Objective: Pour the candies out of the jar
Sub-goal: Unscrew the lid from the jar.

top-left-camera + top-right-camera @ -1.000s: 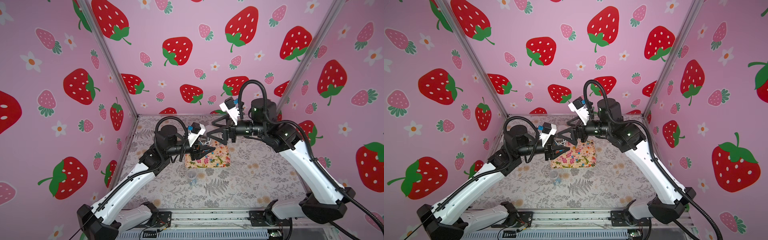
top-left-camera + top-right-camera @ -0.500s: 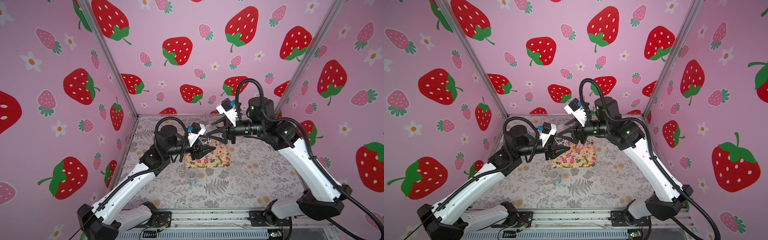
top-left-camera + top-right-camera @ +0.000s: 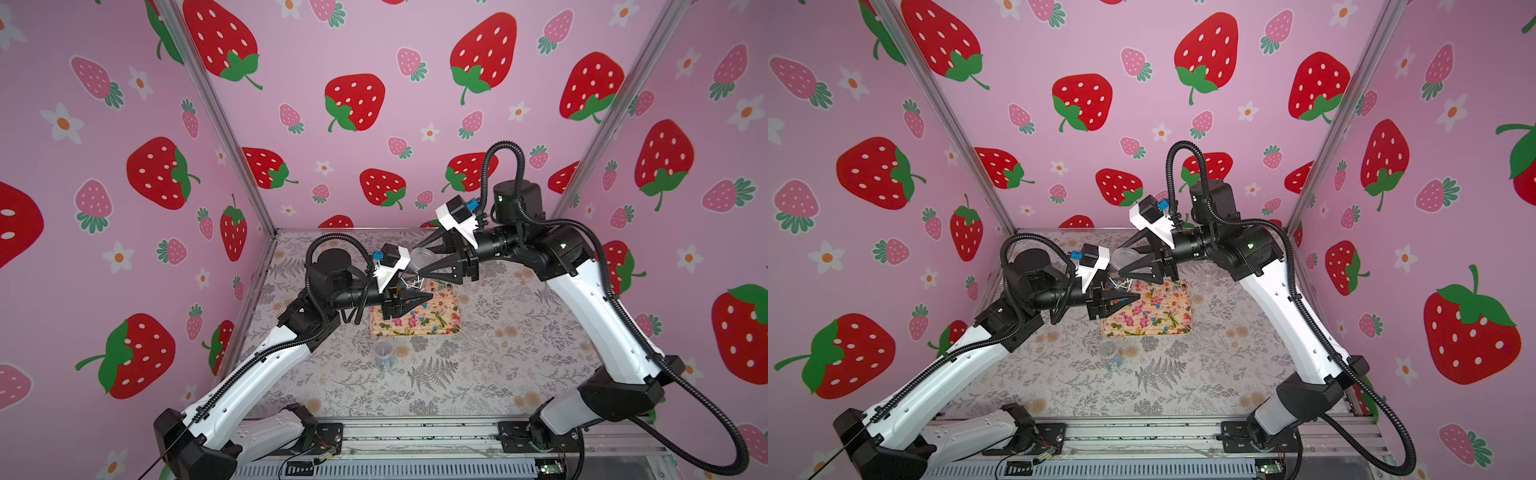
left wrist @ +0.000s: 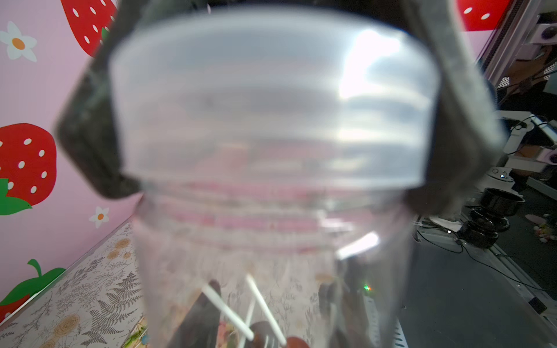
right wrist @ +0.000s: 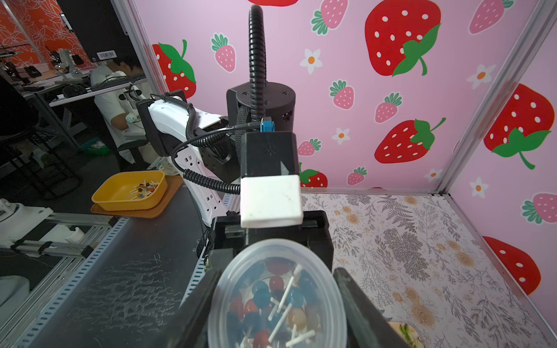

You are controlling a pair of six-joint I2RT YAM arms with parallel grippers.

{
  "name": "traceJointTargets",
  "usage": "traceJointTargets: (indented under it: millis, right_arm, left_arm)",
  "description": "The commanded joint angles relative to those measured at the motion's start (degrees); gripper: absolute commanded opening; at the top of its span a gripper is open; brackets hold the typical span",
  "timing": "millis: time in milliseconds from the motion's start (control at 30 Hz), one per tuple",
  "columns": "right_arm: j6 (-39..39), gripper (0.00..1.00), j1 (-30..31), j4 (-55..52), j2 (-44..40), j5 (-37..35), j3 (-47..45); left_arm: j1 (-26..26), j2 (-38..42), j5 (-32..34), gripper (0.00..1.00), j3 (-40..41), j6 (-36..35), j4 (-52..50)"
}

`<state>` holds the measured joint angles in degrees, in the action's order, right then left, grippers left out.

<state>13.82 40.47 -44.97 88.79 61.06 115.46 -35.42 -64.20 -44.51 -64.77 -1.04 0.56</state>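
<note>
Broadly, a fern-patterned bench carries a flowered tray near its middle. Off the bench, by the tray's left end, the left tool is clenched on a clear plastic jar. The jar fills the left wrist view as a blurred see-through cylinder with ribbed threads under its cap. The right tool meets it from the other side. Its two dark fingers press against opposite edges of the round translucent lid, which is still on the jar. A small clear cup stands on the bench just in front of the tray. The candies are tiny lollipops with thin white sticks and round heads in blue, red, orange and dark colours. A heap sits inside the jar, seen through the lid, and more candies lie scattered across the tray.
</note>
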Motion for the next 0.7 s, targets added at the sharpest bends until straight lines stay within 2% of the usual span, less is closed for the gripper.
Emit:
traceJointTargets:
  millis: [0, 433, 567, 667]
  right_arm:
    - [4.6, 0.59, -0.7, 2.7, -1.6, 2.6, 1.1]
    - [3.1, 0.67, -0.7, 1.9, -3.3, 2.1, -1.6]
    - [1.7, 0.79, -0.7, 2.2, -4.1, 1.8, -1.9]
    - [-4.6, 0.88, -0.7, 5.8, -6.1, -2.7, -3.0]
  left_arm:
    - [0.2, -0.1, -1.5, 0.40, -0.6, 1.4, -1.8]
    - [0.2, 0.1, -0.4, 0.40, 0.3, 1.9, 0.1]
    - [0.2, 0.7, 0.9, 0.40, 0.6, 1.8, 0.1]
    - [0.2, 1.0, 1.9, 0.40, 1.0, 1.6, 0.6]
